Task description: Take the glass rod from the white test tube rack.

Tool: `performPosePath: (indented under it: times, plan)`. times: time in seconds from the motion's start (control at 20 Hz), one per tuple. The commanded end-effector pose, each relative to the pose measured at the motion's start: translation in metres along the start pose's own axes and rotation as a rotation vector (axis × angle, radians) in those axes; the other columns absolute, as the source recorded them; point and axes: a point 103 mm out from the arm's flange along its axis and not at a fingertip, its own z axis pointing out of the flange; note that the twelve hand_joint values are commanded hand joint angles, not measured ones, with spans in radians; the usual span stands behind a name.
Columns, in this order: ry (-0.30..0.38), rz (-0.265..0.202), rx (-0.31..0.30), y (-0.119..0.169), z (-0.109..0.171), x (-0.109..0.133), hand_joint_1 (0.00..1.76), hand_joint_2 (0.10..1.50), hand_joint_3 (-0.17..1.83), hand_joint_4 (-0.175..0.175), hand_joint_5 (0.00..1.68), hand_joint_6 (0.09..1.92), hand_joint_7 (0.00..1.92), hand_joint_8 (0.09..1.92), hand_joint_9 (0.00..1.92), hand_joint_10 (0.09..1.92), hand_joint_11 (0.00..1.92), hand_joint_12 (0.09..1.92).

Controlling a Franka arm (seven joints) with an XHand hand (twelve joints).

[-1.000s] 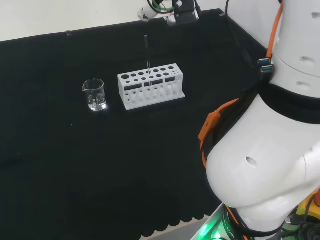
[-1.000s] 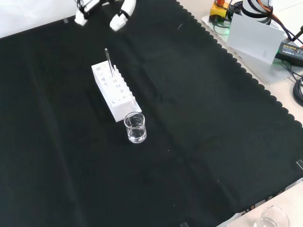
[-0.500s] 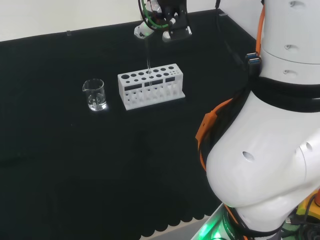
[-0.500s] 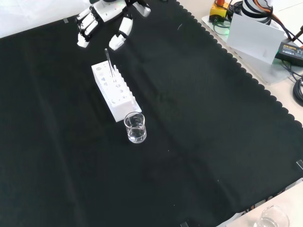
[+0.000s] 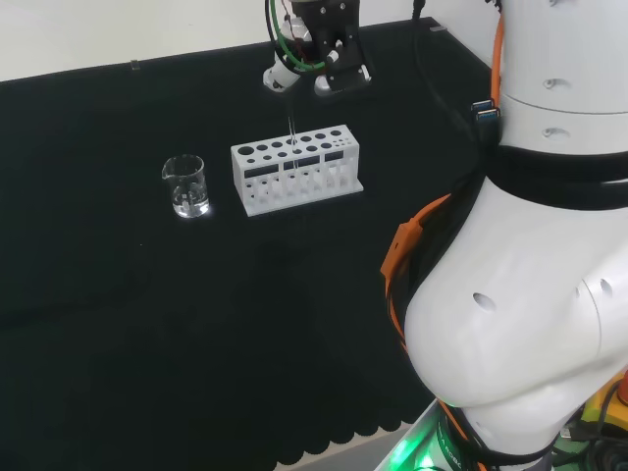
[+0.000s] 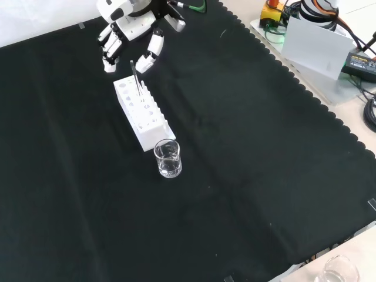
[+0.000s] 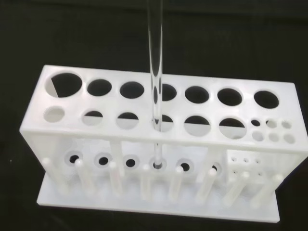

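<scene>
Head view, left to right, placed against the white test tube rack: a small clear beaker stands on the black tabletop to the rack's left, apart from it. The glass rod stands upright in a hole of the rack's front row, about mid-length, its top rising well above the rack. The hand hangs just above and behind the rod's top. The arm's white links stand well to the rack's right.

Change since one second ago: the hand has come down from the far edge of the cloth and now sits close over the rod's upper end. Rack, rod and beaker stand as before.

Front view: the hand sits above the rack's far end, fingers straight and spread, thumb apart; the rod's tip rises between them. Whether they touch it, cannot tell. Nothing held. The beaker is just beside the rack's near end.

Wrist view: the rod passes through one hole of the rack into the base.

No readable writing on rack or beaker.
</scene>
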Motion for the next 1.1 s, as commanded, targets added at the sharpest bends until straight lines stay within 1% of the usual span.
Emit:
performPosePath:
  times: [0.05,0.25,0.7,0.9,1.1]
  plan:
    - [-0.002,-0.008,0.009,0.0031,0.0055,-0.0039,0.63,0.98,0.47,-0.128,0.41,0.93,0.40,0.78,0.87,0.66,0.46,1.31]
    - [0.002,-0.016,0.011,0.0040,0.0065,-0.0042,0.72,0.95,0.50,-0.130,0.47,1.03,0.45,0.78,0.96,0.64,0.60,1.27]
    - [0.025,-0.025,0.002,0.0040,0.0080,-0.0052,0.92,0.88,0.62,-0.151,0.60,1.08,0.50,0.78,1.13,0.62,0.88,1.17]
    - [0.033,-0.029,0.006,0.0039,0.0091,-0.0033,0.96,0.87,0.67,-0.167,0.62,1.10,0.53,0.78,1.21,0.60,1.02,1.10]
    - [0.031,-0.034,0.014,0.0032,0.0092,0.0009,0.97,0.87,0.68,-0.169,0.63,1.10,0.55,0.79,1.23,0.60,1.06,1.09]
